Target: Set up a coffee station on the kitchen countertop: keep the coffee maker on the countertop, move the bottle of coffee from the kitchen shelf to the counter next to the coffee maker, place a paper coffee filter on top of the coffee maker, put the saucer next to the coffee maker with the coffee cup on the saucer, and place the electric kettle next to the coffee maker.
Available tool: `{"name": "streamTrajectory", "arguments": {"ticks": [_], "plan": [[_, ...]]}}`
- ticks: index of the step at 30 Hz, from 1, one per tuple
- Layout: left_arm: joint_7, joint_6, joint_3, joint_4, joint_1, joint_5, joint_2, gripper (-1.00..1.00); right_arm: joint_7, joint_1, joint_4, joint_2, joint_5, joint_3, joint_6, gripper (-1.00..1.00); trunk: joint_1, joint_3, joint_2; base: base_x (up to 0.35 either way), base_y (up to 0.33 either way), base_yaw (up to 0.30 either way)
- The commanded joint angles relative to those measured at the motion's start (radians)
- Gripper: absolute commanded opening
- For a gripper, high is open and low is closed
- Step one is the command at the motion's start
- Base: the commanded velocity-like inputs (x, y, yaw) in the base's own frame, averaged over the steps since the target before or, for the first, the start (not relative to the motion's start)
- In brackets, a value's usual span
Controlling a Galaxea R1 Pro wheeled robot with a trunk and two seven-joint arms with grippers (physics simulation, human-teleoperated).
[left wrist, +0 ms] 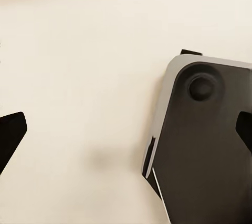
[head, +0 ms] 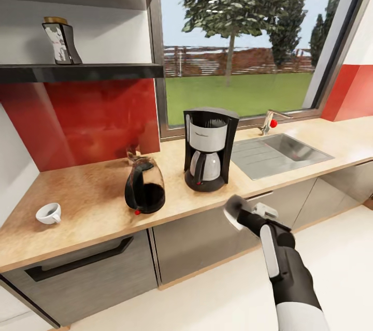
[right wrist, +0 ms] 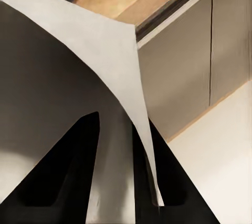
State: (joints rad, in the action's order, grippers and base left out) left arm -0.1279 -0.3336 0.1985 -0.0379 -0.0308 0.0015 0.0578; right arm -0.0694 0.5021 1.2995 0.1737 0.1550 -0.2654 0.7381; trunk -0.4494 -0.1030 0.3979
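A paper coffee filter (head: 234,210) is shown as a pale, thin, cone-shaped sheet, seen in the right wrist view (right wrist: 94,77) as a curved white surface tapering down between the two dark fingers (right wrist: 58,182). It is pinched by the right gripper (head: 243,215), whose jaws are closed upon it. In the head view the filter is held in front of the countertop (head: 88,201) edge, at about 5 o'clock from the coffee maker (head: 208,148) and apart from it.

The coffee maker is depicted as a black upright machine with a glass-and-steel carafe, standing on the countertop beside the sink (head: 277,154). The electric kettle (head: 144,186), dark and rounded with a black handle, is placed just beside the coffee maker at its 9 o'clock. The coffee cup (head: 49,213), white, is seen standing upright on the countertop, well apart from the kettle at its 8 o'clock. The bottle of coffee (head: 61,41), dark with a tan lid, is seen upright on the kitchen shelf (head: 103,71), at 11 o'clock from the kettle.

The right arm (head: 290,274) is extended from the lower right toward 11 o'clock, its wrist raised to the level of the cabinet fronts (head: 207,240).

In the left wrist view, the dark finger tips of the left gripper (left wrist: 126,129) are seen far apart at opposite edges, nothing between them, over a pale floor (left wrist: 79,77) and a grey-edged part of the robot's base (left wrist: 205,145).
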Motion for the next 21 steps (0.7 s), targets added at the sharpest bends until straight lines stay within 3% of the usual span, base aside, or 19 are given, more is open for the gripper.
{"name": "streamTrajectory", "arguments": {"ticks": [1, 8, 10, 11, 12, 14, 15, 16, 18, 21], "plan": [[-0.001, -0.004, 0.002, 0.001, -0.001, 0.000, -0.001, 1.00, -0.016, 0.001, 0.029, 0.001, 0.014, -0.004, 0.025, -1.00, -0.001, -0.002, 0.002, 0.000, 0.000, 0.000], [-0.001, -0.004, 0.002, 0.001, -0.001, 0.000, -0.001, 1.00, -0.069, 0.002, 0.135, 0.001, 0.015, -0.003, 0.083, -1.00, -0.001, -0.002, 0.002, 0.000, 0.000, 0.000], [-0.001, -0.004, 0.002, 0.002, -0.001, 0.000, -0.001, 1.00, -0.071, 0.014, 0.144, 0.001, 0.015, 0.007, 0.178, -1.00, -0.001, -0.002, 0.002, 0.000, 0.000, 0.000], [-0.001, -0.003, 0.001, 0.002, -0.001, 0.000, -0.001, 1.00, -0.069, 0.040, 0.148, 0.001, 0.015, 0.021, 0.233, -1.00, -0.001, -0.002, 0.002, 0.000, 0.000, 0.000], [-0.001, -0.003, 0.001, 0.003, -0.001, 0.000, -0.001, 1.00, -0.069, 0.047, 0.150, 0.001, 0.015, 0.027, 0.241, -1.00, -0.001, -0.002, 0.002, 0.000, 0.000, 0.000], [-0.001, -0.003, 0.001, 0.003, 0.000, 0.000, -0.001, 1.00, -0.067, 0.074, 0.170, -0.005, 0.012, 0.105, 0.267, -1.00, -0.001, -0.002, 0.002, 0.000, 0.000, 0.000], [-0.001, -0.003, 0.001, 0.003, 0.000, 0.000, -0.001, 1.00, -0.066, 0.076, 0.172, -0.018, 0.012, 0.125, 0.269, -1.00, -0.001, -0.002, 0.002, 0.000, 0.000, 0.000], [-0.001, -0.003, 0.002, 0.003, 0.000, 0.000, -0.001, 1.00, -0.065, 0.082, 0.177, -0.082, 0.011, 0.202, 0.273, -1.00, -0.001, -0.002, 0.002, 0.000, 0.000, 0.000], [-0.001, -0.003, 0.002, 0.003, 0.000, 0.000, -0.002, 1.00, -0.065, 0.097, 0.181, -0.136, 0.012, 0.250, 0.274, -1.00, -0.001, -0.002, 0.002, 0.000, 0.000, 0.000], [-0.001, -0.004, 0.002, 0.003, -0.001, 0.000, -0.002, 1.00, -0.064, 0.136, 0.189, -0.156, 0.015, 0.267, 0.274, -1.00, -0.001, -0.002, 0.002, 0.000, 0.000, 0.000]]}}
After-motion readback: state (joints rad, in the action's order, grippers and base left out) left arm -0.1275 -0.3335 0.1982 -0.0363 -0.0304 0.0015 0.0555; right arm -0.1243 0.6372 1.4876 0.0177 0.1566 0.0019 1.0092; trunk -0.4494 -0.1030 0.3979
